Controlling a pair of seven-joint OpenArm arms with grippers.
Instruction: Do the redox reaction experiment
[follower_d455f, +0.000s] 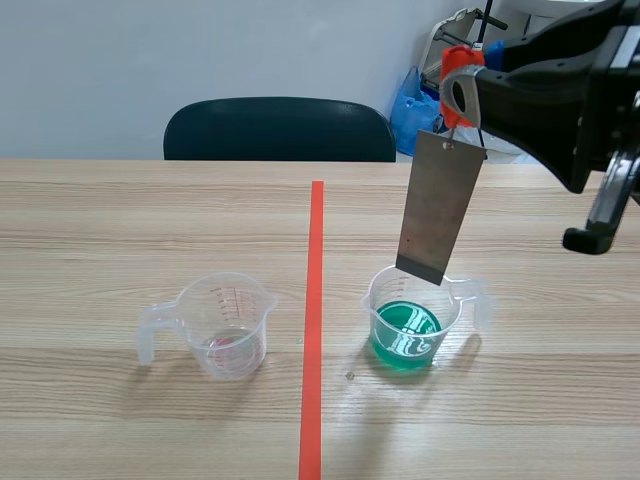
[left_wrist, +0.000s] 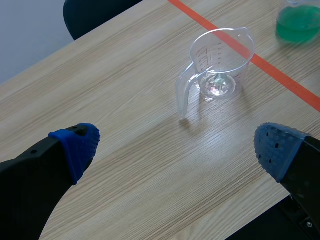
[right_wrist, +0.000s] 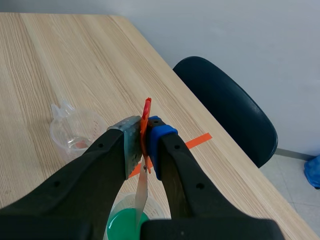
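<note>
The right gripper (right_wrist: 145, 136), pinching the orange-red plastic clip (follower_d455f: 458, 72) of a flat grey metal strip (follower_d455f: 440, 205) hanging over the clear plastic cup of green liquid (follower_d455f: 452, 312), should lower it straight, clear of the rim (left gripper (left_wrist: 177, 147) spread, empty).

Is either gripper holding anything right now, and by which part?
The right gripper pinches the orange clip at the top of the metal plate; the plate hangs free. The left gripper is open, holding nothing.
</note>
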